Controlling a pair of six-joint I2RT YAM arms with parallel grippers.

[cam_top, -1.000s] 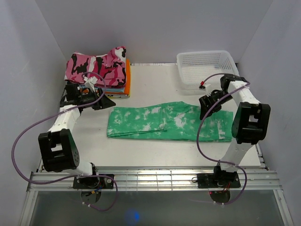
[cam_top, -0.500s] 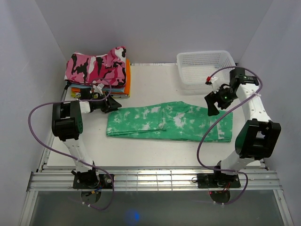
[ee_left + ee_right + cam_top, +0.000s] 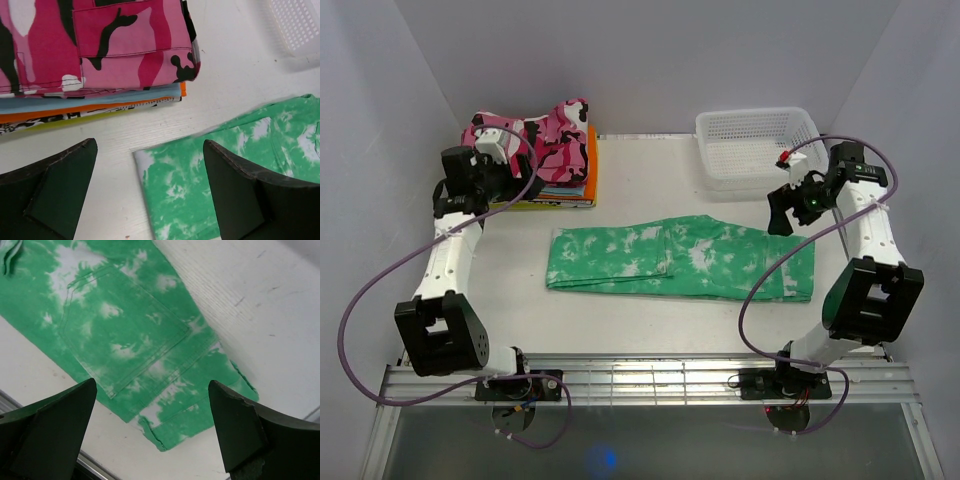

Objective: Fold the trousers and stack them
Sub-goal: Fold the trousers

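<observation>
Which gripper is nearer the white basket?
Right. The right gripper sits just in front of the basket, over one end of the trousers; the left gripper is far across the table beside the stack of folded clothes.

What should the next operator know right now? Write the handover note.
Left gripper: open, empty, beside the clothes pile.
Right gripper: open, empty, above the pocket end of the trousers.
The trousers lie flat across the middle of the table as a long strip, apparently folded leg on leg.
Left to do: fold them shorter and put them on the pile.
</observation>
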